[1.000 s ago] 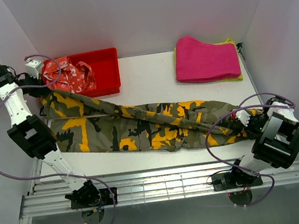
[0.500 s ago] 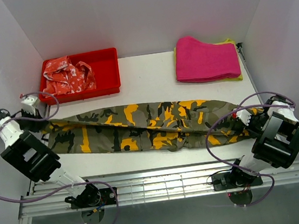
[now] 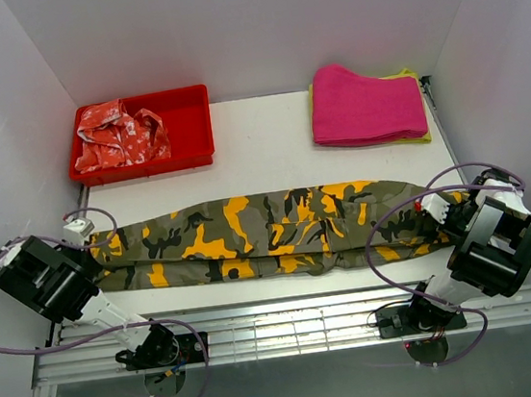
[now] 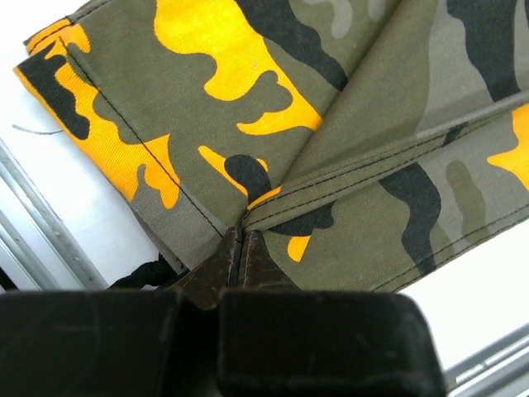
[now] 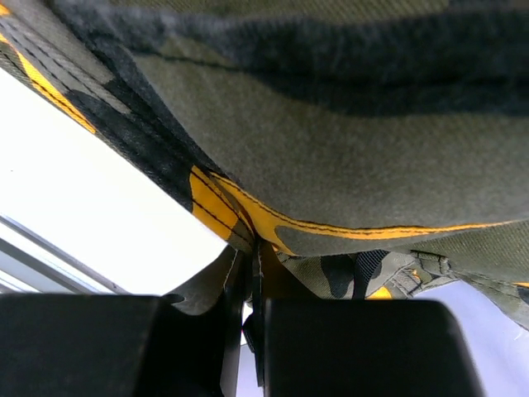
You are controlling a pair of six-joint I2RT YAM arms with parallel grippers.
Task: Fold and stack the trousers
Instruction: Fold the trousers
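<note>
Holding the camouflage trousers (image 3: 270, 232) stretched between two clamped claws, flat along the near half of the tabletop (image 3: 270, 159), just short of the front edge. Pinching the left end with the left claw (image 3: 92, 244), shut tight on a fold of cloth; pinching the right end with the right claw (image 3: 433, 220), likewise closed on fabric. Judging from the narrow, doubled strip, apparently laying one leg over the other, with pull from both ends to smooth wrinkles and line up the edges. Leaving the red tray (image 3: 194, 130) with its red-and-white garment (image 3: 120, 134) and the pink folded cloth (image 3: 365, 104) well apart at the far side, probably for room to fold. Seeing from above the whole length and both ends, yet not the grip itself. Finding that only at the wrists: on the left, dark fingertips (image 4: 211, 279) meeting over a stitched seam where layers cross; on the right, a yellow-stitched edge nipped between closed jaws, under a slack drape of cloth hiding everything beyond.
</note>
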